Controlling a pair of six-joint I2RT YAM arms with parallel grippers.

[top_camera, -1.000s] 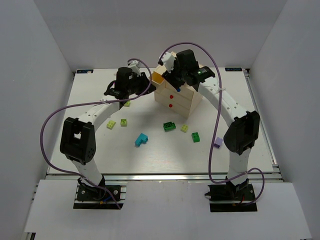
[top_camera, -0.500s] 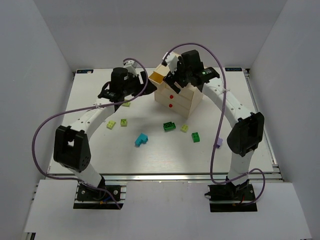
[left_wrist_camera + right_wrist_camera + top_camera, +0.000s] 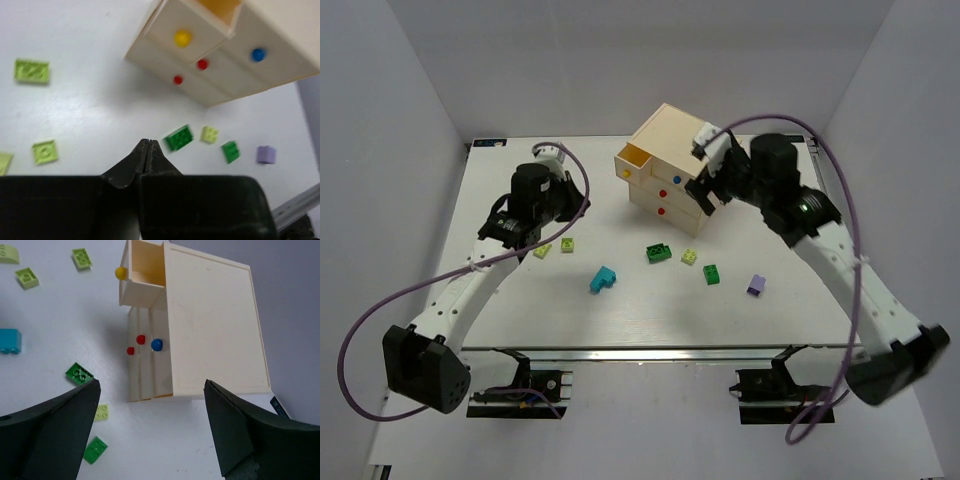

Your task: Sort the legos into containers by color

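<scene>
Two arms have backed off the chest (image 3: 672, 140) within the last second. Both were crowded over its upper left corner; now the left arm sits out to the left and the right arm to the right. Treat the drawer-opening step as complete. The yellow-knob drawer (image 3: 632, 158) stands pulled out at the top left of the chest with nothing above it, so you can begin loading it.

Left end effector (image 3: 148, 144): fingers pressed together, gripping nothing, held over the surface (image 3: 640, 320) left of the chest. Right end effector (image 3: 151, 385): fingers spread wide, empty, looking down on the chest.

Count the drawers by knob: four, with one yellow, one blue knob (image 3: 677, 181) and two red knobs (image 3: 662, 193). Only the yellow one is open.

Count the bricks: eight, all loose on the surface. None is in a drawer, as far as the partly hidden drawer interior lets you tell.
- Four lime-yellow bricks (image 3: 32, 70), three left of the chest and one in front of it.
- Two dark green bricks (image 3: 659, 252).
- One cyan brick (image 3: 603, 280).
- One purple brick (image 3: 756, 285).

Sorting has not yet started.
</scene>
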